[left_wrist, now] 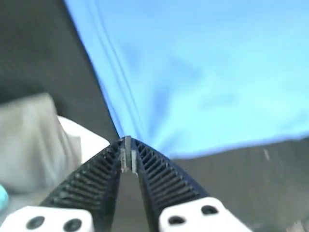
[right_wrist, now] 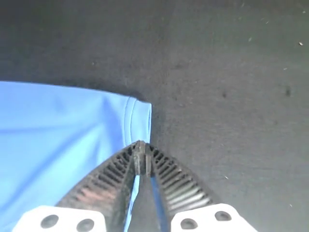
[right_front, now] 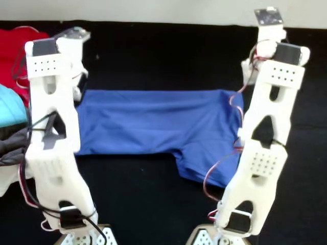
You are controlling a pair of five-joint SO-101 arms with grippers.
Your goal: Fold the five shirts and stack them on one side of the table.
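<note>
On black table (right_front: 153, 204), shows blue shirt (right_front: 153, 120) spread flat mid-surface. Hovers over its far left corner with left gripper (left_wrist: 126, 155), its far right hem with right gripper (right_wrist: 140, 157). Shows red shirt (right_front: 13, 46) and teal shirt (right_front: 10, 104) left of blue shirt, pale wall (right_front: 153, 10) beyond.

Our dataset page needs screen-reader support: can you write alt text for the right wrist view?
The right claw, shut, hovers over the hemmed corner of a blue shirt lying on the black table.
</note>
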